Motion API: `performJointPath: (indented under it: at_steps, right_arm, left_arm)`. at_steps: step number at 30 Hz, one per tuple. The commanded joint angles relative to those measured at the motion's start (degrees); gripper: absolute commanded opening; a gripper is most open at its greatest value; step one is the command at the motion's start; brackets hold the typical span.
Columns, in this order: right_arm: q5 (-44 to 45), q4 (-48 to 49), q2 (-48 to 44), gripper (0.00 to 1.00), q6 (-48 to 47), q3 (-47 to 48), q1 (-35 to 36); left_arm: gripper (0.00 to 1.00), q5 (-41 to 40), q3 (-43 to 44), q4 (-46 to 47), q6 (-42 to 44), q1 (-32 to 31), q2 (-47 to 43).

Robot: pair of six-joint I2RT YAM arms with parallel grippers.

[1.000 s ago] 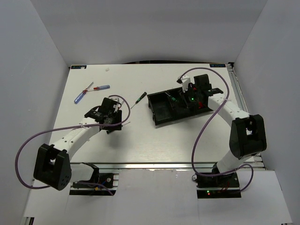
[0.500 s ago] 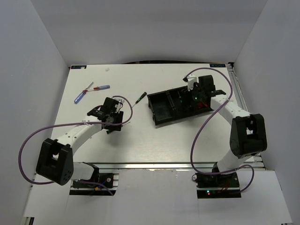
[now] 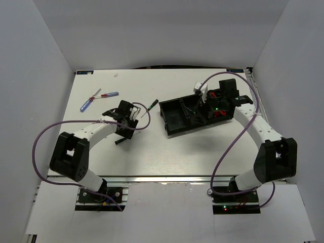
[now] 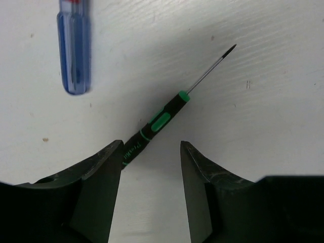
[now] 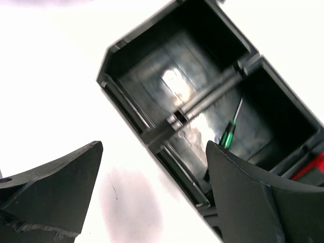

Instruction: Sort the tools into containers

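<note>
Left wrist view shows your target: a slim black screwdriver (image 4: pixel 157 124) with green bands. It lies slantwise on the white table (image 4: pixel 263 61), thin tip pointing away, with its handle end running in between the fingers (image 4: pixel 101 172) of your left gripper (image 4: pixel 152 152).

Have you got hold of it?

Not yet. Your jaws stand about half apart, one on each side of the handle, with one finger just beside it and nothing pinched. I'd judge you set them astride so that closing takes it across the handle. A blue-handled screwdriver (image 4: pixel 74 45) lies near it, not touching.

And your other arm?

Your right gripper (image 5: pixel 154 147) hangs spread wide and empty over the black tray (image 5: pixel 126 61). A matching green-marked screwdriver (image 5: pixel 228 135) lies in the middle compartment, and something red (image 5: pixel 314 167) shows in the next one. So yours likely belongs in the middle.
</note>
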Motion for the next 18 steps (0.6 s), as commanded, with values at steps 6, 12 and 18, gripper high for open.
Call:
performJointPath:
  at_steps: [6,12,18]
  right_arm:
    - [-7.4,-3.8,-3.2,0.89,-7.3,2.2,0.0]
    - [-9.1,-2.0,-5.9,0.89,-8.4,0.9,0.0]
    - [-10.2,-1.4,-7.0,0.89,-8.6,1.2,0.0]
  left_arm:
    - [0.57,4.7,4.0,-0.8,9.5,0.2,5.9]
    - [0.54,5.1,3.5,0.0,10.0,0.7,8.9]
    - [0.35,6.7,2.4,0.7,8.1,1.4,9.2]
